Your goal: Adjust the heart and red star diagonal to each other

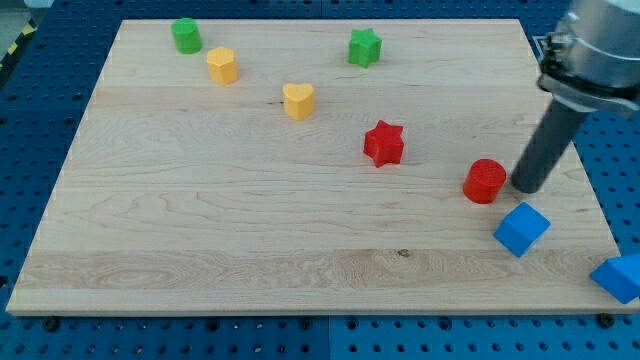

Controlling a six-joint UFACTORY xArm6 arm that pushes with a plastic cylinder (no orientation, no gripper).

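Slanting down from the view's upper right, my tip (528, 187) is resting on the wooden board (200, 230) just to the right of the red cylinder (485, 181), close beside it, though I cannot tell whether the two are touching. Being a plain dark rod with no jaws, it is pinching nothing; a wider grey housing is sitting above it at the view's right edge. Taking the red cylinder as the landmark: the red star (384, 143) is lying to its left and a little higher, near but clearly apart, so it is well left of my tip. The yellow heart (299, 100) is lying farther left and higher again, up and to the left of the star. A second yellow block (222, 65), whose shape I cannot make out, and a rounded green block (186, 35) are sitting far to the upper left, and a green star (365, 47) is sitting up and left, near the board's top edge. A blue cube (522, 228) is lying just below and right of the cylinder, and another blue block (621, 277) is lying farther down-right, on the board at its lower right corner. The board is showing pale, streaky wood grain; the blocks are looking smooth and matte.
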